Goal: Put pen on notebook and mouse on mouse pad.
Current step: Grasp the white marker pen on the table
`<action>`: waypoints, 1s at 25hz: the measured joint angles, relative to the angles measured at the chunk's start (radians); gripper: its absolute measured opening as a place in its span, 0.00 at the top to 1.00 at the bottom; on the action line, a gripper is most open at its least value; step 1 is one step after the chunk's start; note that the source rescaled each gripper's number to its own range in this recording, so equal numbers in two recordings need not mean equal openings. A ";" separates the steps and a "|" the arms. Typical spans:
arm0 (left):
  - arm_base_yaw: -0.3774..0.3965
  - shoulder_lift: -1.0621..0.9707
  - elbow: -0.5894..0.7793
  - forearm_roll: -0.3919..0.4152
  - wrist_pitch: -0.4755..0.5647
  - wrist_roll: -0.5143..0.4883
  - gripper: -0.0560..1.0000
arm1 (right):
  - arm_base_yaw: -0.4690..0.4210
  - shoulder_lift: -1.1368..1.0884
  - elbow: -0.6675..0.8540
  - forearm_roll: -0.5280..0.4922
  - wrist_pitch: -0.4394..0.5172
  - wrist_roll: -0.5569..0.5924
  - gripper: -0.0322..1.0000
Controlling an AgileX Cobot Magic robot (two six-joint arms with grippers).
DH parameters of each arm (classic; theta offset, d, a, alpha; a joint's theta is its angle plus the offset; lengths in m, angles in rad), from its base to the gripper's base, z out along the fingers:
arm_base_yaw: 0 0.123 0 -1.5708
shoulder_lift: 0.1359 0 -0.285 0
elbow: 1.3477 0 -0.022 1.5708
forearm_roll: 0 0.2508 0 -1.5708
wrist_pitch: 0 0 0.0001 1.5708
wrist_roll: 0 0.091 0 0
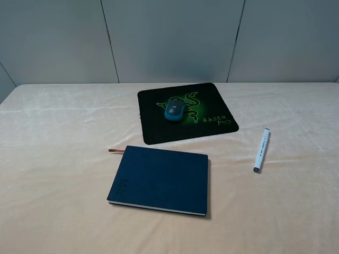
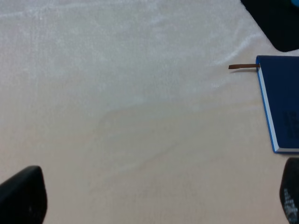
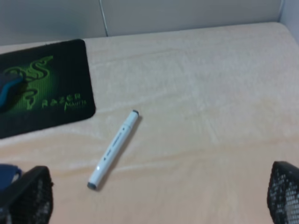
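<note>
The mouse sits on the black mouse pad, over its green snake logo. In the right wrist view only a part of the mouse shows at the picture's edge, on the mouse pad. The white pen lies on the cloth to the right of the pad, apart from the navy notebook. My right gripper is open above the cloth, well away from the pen. My left gripper is open too, left of the notebook. Neither gripper shows in the exterior view.
A cream cloth covers the table. The notebook's orange-brown ribbon sticks out at its far left corner. Grey wall panels stand behind the table's back edge.
</note>
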 joint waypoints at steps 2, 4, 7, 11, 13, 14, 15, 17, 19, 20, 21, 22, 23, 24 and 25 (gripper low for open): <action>0.000 0.000 0.000 0.000 0.000 0.000 0.00 | 0.000 0.102 -0.024 0.000 -0.051 0.001 0.00; 0.000 0.000 0.000 0.000 0.000 0.000 0.00 | 0.000 0.223 -0.050 0.000 -0.096 0.002 0.00; 0.000 0.000 0.000 0.000 0.000 0.000 0.00 | 0.000 0.403 -0.106 0.000 -0.150 0.000 0.00; 0.000 0.000 0.000 0.000 0.000 0.000 0.00 | 0.000 0.653 -0.195 0.000 -0.165 -0.016 0.00; 0.000 0.000 0.000 0.000 0.000 0.000 0.00 | 0.000 0.766 -0.243 0.000 -0.169 -0.040 0.00; 0.000 0.000 0.000 0.000 0.000 0.000 0.00 | 0.000 0.823 -0.266 0.000 -0.169 -0.040 0.00; 0.000 0.000 0.000 0.000 0.000 0.000 0.00 | 0.000 0.868 -0.285 0.005 -0.169 -0.048 0.00; 0.000 0.000 0.000 0.000 0.000 0.000 0.00 | 0.000 0.961 -0.328 0.014 -0.168 -0.063 0.00; 0.000 0.000 0.000 0.000 0.000 0.000 0.00 | 0.000 1.031 -0.363 0.028 -0.157 -0.075 0.00; 0.000 0.000 0.000 0.000 0.000 0.000 0.00 | 0.003 1.064 -0.377 0.032 -0.153 -0.078 0.00; 0.000 0.000 0.000 0.000 0.000 0.000 0.00 | 0.009 1.094 -0.387 0.034 -0.151 -0.080 0.00; 0.000 0.000 0.000 0.000 0.000 0.001 0.00 | 0.021 1.117 -0.393 0.034 -0.151 -0.080 0.00; 0.000 0.000 0.000 0.000 0.000 0.001 0.00 | 0.038 1.143 -0.397 0.035 -0.151 -0.080 0.00; 0.000 0.000 0.000 0.000 0.000 0.001 0.00 | 0.055 1.167 -0.399 0.036 -0.151 -0.080 0.00; 0.000 0.000 0.000 0.000 0.000 0.001 0.00 | 0.076 1.189 -0.400 0.038 -0.151 -0.079 0.00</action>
